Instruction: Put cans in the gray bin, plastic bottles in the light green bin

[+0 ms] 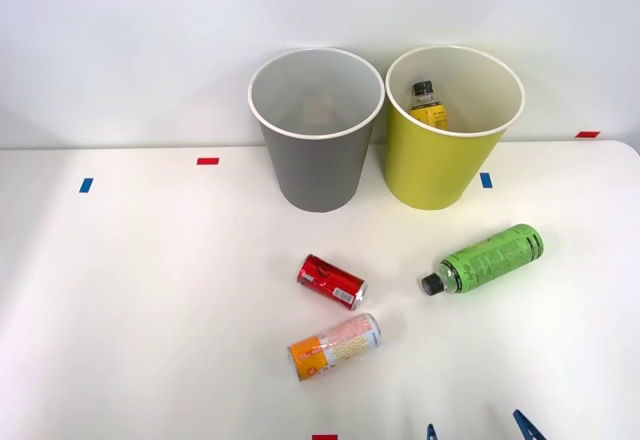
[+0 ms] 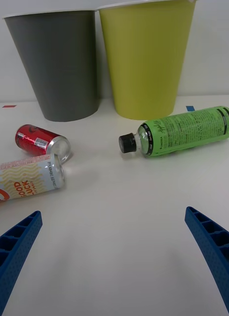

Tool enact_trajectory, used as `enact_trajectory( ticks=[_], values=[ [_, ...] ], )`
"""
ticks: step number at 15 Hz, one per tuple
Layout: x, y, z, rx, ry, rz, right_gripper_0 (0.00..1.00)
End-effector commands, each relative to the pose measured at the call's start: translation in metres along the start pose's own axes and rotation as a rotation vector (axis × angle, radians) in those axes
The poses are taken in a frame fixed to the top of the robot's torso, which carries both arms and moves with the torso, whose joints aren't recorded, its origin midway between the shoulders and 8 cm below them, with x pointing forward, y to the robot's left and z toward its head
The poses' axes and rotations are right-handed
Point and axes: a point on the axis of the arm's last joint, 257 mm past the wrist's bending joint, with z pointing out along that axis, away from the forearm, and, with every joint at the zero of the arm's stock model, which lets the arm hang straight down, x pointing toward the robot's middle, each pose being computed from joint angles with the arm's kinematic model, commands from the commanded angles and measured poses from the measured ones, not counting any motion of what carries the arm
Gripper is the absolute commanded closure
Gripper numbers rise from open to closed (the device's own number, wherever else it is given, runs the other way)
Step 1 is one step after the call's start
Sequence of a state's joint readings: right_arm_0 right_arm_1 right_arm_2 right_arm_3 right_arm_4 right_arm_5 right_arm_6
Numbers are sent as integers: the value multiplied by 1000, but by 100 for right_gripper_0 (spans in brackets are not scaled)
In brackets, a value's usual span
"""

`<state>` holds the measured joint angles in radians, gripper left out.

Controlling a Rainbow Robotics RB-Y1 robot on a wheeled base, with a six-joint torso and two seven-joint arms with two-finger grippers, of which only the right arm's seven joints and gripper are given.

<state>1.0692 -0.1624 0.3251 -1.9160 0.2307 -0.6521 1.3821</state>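
Jaws of the right gripper (image 2: pixel 114 261) are held apart above the counter (image 1: pixel 150 310), near the green bottle (image 2: pixel 183 131).

White surface (image 1: pixel 150 310): gray bin (image 1: pixel 315 165) & light green bin (image 1: pixel 440 165) upright side by side at back. Lying down in front: red can (image 1: pixel 331 281), orange/pink can (image 1: pixel 334 346) near it, green bottle (image 1: pixel 484 258) apart, toward the right. Red & blue tape marks (image 1: pixel 207 161) on top.

Glossy metal cans (image 2: pixel 33 158), shiny plastic green bottle (image 2: pixel 186 131) — on a matt white table (image 2: pixel 124 237).
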Motion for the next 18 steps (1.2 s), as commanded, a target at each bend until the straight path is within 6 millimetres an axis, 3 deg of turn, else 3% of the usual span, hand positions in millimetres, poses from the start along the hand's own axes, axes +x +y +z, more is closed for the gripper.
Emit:
enact_trajectory(
  ticks=[1, 18],
  values=[
    [0, 0, 0, 0, 0, 0, 0],
    [0, 0, 0, 0, 0, 0, 0]
  ],
)
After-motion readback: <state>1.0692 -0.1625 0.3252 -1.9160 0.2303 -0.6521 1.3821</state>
